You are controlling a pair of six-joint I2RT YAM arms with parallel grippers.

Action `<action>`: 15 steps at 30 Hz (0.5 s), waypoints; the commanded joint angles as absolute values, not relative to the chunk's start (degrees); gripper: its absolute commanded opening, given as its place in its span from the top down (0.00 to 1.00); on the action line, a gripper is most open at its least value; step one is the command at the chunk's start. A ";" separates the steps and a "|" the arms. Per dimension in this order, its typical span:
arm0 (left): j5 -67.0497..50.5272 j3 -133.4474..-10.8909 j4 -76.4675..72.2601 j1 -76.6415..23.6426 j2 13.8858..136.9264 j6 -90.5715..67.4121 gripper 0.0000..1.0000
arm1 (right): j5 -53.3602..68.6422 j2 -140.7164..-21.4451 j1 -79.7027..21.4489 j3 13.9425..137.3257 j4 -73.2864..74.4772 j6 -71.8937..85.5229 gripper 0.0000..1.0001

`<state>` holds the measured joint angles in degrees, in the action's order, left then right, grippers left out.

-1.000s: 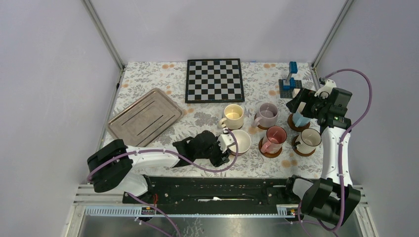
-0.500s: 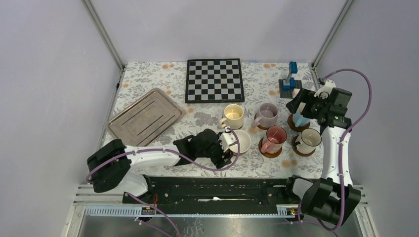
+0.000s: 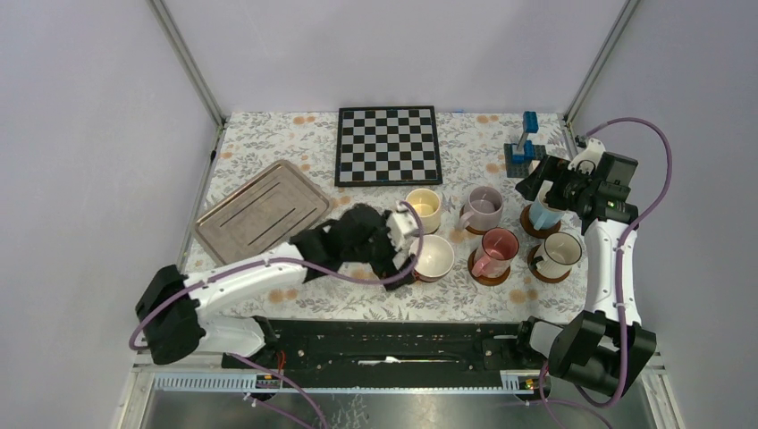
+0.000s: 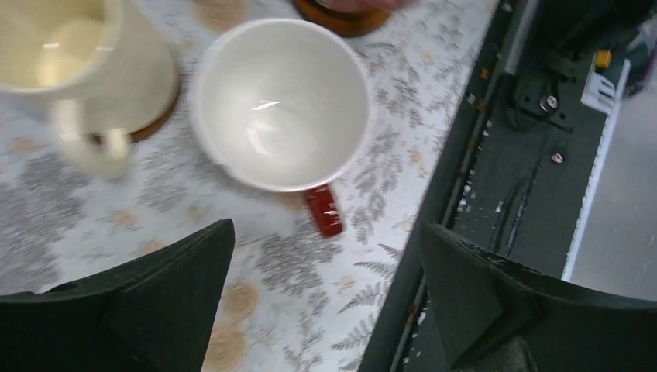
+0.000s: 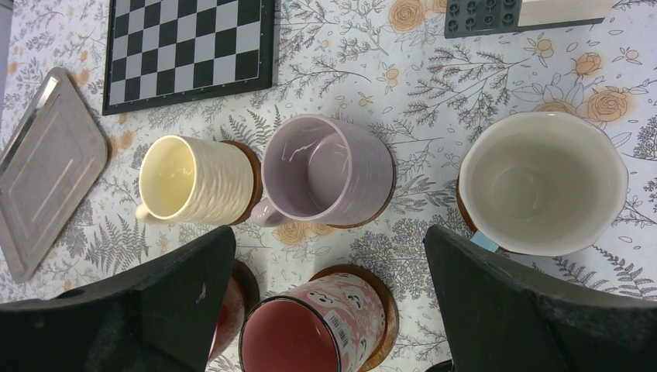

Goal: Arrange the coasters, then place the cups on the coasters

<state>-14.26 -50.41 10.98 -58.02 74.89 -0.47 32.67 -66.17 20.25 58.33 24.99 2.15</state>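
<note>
Six cups stand in two rows, each on a round wooden coaster: cream-yellow (image 3: 422,210), lilac (image 3: 484,208), light blue (image 3: 542,218), dark red with cream inside (image 3: 434,257), pink (image 3: 496,250), white with dark rim (image 3: 560,253). My left gripper (image 3: 405,247) is open just left of the dark red cup (image 4: 280,101), whose red handle (image 4: 323,211) points at the gap of the left gripper (image 4: 325,232). My right gripper (image 3: 539,191) hovers open above the back row. The right gripper (image 5: 329,234) holds nothing, over the light blue cup on its coaster (image 5: 381,298).
A metal tray (image 3: 262,212) lies at the left. A chessboard (image 3: 388,145) sits at the back centre, and a blue brick tower (image 3: 523,143) stands behind the right gripper. The table's front edge and dark rail (image 4: 496,155) run close to the dark red cup.
My left gripper has opened and let go of the dark red cup's handle, then lifted and drawn back a little. The cup stays where it stood. The right gripper has barely shifted.
</note>
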 commanded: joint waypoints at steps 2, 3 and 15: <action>-22.00 -56.34 21.09 -42.94 67.34 3.63 0.01 | 34.88 -65.86 20.04 61.39 24.88 1.12 0.00; -22.69 -57.43 23.07 -38.67 66.75 6.45 0.01 | 34.98 -65.79 20.04 61.42 24.93 1.04 0.00; -22.41 -60.84 36.12 1.89 88.12 39.29 0.37 | 36.15 -65.18 19.86 61.38 24.89 0.26 0.00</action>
